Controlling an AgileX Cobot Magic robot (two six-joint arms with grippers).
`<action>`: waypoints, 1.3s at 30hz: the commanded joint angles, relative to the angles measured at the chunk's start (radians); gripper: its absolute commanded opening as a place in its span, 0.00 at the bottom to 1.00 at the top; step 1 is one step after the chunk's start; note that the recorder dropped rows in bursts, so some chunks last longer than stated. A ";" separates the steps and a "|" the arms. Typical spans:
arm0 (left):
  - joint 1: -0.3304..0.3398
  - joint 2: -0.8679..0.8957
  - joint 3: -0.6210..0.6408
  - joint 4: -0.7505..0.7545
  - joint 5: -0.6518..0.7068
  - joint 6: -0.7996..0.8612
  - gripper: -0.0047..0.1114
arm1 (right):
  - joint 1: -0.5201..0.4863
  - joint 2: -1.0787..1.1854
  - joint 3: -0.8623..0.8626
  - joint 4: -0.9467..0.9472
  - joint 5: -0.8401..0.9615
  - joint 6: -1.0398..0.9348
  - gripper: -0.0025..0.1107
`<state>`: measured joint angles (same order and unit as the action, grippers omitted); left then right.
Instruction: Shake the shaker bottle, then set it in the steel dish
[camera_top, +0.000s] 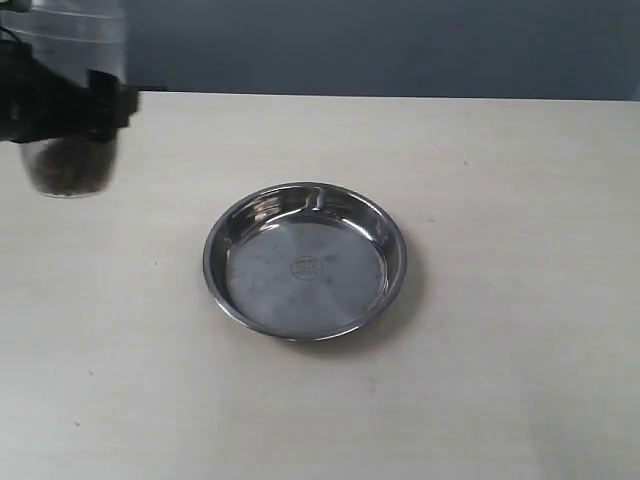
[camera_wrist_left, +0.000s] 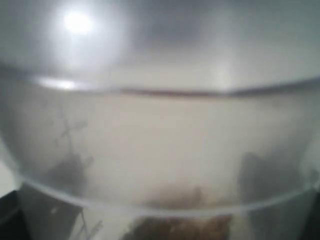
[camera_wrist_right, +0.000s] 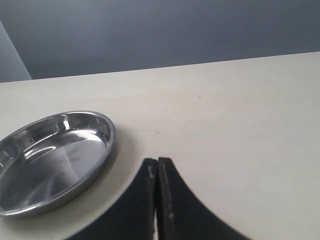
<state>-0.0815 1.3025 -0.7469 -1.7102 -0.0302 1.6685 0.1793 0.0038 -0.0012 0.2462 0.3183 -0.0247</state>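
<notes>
Frosted plastic, the shaker bottle (camera_top: 70, 168) stood upright, clamped in the left gripper (camera_top: 68, 105), held above the table (camera_top: 500, 380), brown grains (camera_top: 68, 178) pooled below the jaws. Well apart to that gripper's right lay the steel dish (camera_top: 270, 285); out of the exterior view the right gripper (camera_wrist_right: 157, 200) hovered high, fingers pressed together

A: Exterior view, bright enough, soft even light from above. The steel dish (camera_top: 305, 262) drops a faint shadow on the table (camera_top: 520, 380) along its lower-right rim, w/ pale glare streaks on the far inner wall.
B: Copy. Top-left corner's soft, shaker bottle (camera_top: 68, 170) smeared, edges not crisp.
A: Left wrist view: fully out of focus, milky haze, one hot white glare spot on the plastic.
B: Right wrist view's sharpest. Dish shows bright reflected bands, back wall (camera_wrist_right: 150, 35) dim blue-grey.
</notes>
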 joint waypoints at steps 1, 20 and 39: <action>0.011 -0.056 -0.057 0.089 -0.072 -0.085 0.04 | 0.001 -0.004 0.001 -0.001 -0.010 -0.001 0.02; 0.009 -0.129 -0.178 0.145 0.078 -0.073 0.04 | 0.001 -0.004 0.001 -0.001 -0.010 -0.001 0.02; 0.009 -0.137 0.022 0.097 -0.040 -0.124 0.04 | 0.001 -0.004 0.001 -0.001 -0.010 -0.001 0.02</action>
<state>-0.0717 1.1023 -0.8385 -1.5495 -0.0250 1.5530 0.1793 0.0038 -0.0012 0.2462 0.3183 -0.0247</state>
